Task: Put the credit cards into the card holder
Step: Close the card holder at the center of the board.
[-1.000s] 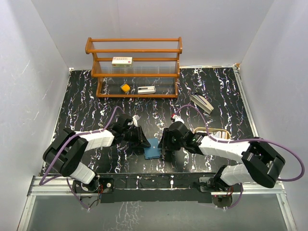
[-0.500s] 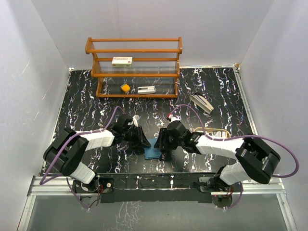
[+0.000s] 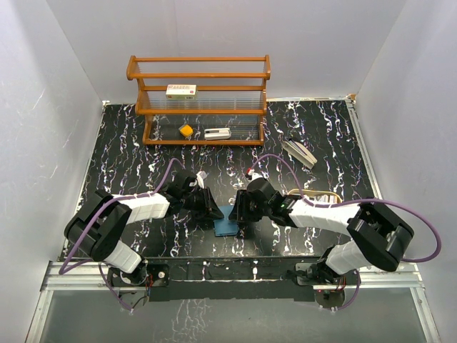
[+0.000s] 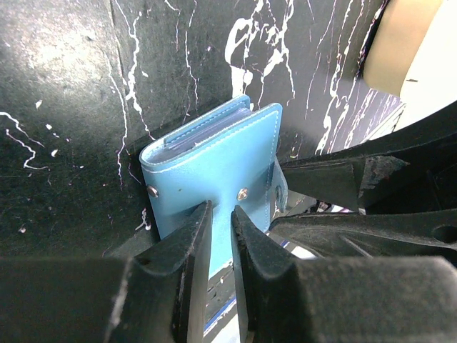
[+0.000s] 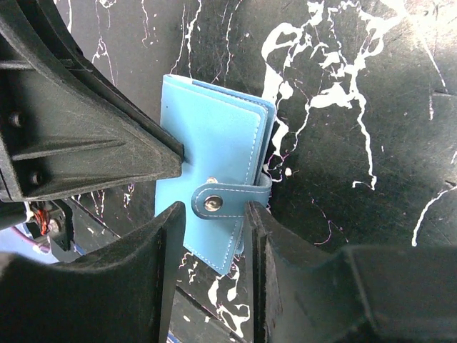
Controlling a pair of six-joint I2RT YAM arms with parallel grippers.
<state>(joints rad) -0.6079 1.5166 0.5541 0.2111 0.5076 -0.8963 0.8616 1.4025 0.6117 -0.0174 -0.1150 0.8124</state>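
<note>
Blue holder lies closed on table, clasp unsnapped. Left end effector nearly clenched at its edge, grip unclear. Right end effector released, straddling clasp. Step looks like opening; next: open holder, keeping it pinned.

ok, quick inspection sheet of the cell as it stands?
Surface: black marbled table.
Job's things: blue card holder closed, clasp unsnapped, flat between the arms; pale grey pieces back right, likely credit cards, outside it.
Clutter: wooden rack holding white box, orange piece, white piece; tan tray partly behind right arm.
Grippers: left gripper jaws nearly together at holder's edge; right gripper jaws straddle the clasp strap; grip unclear on both.
Cables: purple cables loop off both arms.
Surroundings: white walls.
</note>
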